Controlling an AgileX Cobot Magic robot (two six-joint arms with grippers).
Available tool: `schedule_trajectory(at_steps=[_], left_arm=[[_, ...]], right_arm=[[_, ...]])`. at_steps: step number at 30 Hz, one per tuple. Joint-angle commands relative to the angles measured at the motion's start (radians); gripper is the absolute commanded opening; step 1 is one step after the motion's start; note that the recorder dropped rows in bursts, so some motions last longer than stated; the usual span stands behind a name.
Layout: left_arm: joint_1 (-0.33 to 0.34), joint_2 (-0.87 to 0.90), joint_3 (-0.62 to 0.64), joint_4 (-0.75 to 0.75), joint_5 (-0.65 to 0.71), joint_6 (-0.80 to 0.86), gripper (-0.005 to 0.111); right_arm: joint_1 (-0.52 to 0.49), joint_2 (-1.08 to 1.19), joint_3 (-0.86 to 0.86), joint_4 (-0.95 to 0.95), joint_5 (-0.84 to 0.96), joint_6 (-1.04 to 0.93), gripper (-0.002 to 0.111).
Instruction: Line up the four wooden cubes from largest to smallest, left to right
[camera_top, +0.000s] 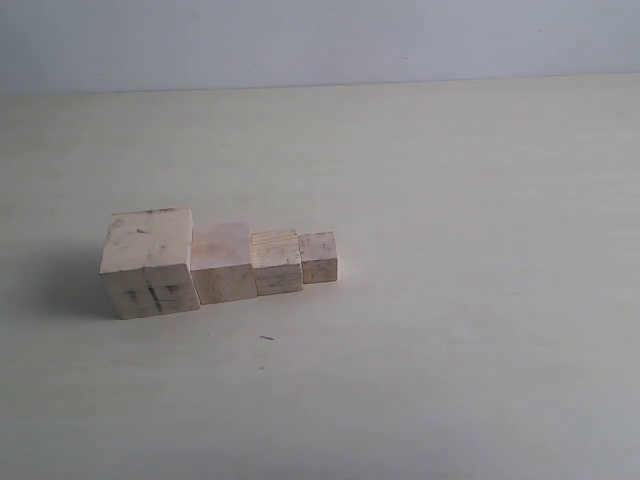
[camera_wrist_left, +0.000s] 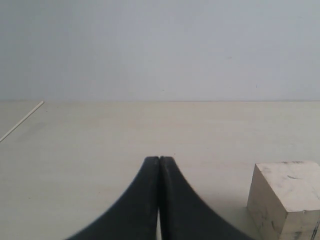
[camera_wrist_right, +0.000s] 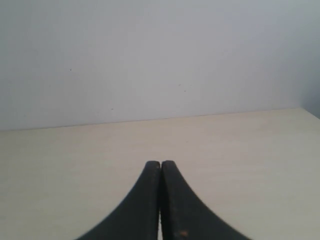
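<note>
The largest wooden cube (camera_top: 148, 262), dark-scuffed, is being shown at the left end of a row on the pale table (camera_top: 450, 350). It is followed rightward by the second cube (camera_top: 222, 262), the third cube (camera_top: 276, 262) and the smallest cube (camera_top: 318, 257), each touching the next. A small dark speck (camera_top: 267, 338) is lying before the row. The left gripper (camera_wrist_left: 159, 159) is being held near the largest cube (camera_wrist_left: 287, 200), fingers pressed together and empty. The right gripper (camera_wrist_right: 160, 163) is being held likewise over bare table (camera_wrist_right: 60, 175).
</note>
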Motion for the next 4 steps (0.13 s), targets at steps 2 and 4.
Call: schedule_trajectory(at_steps=[2, 4], left_arm=[[0.003, -0.006, -0.001, 0.003, -0.003, 0.000, 0.000], [0.003, -0.006, -0.001, 0.003, -0.009, 0.000, 0.000]], right_arm=[[-0.005, -0.006, 0.004, -0.007, -0.008, 0.000, 0.000], [-0.005, -0.006, 0.004, -0.007, -0.008, 0.000, 0.000]])
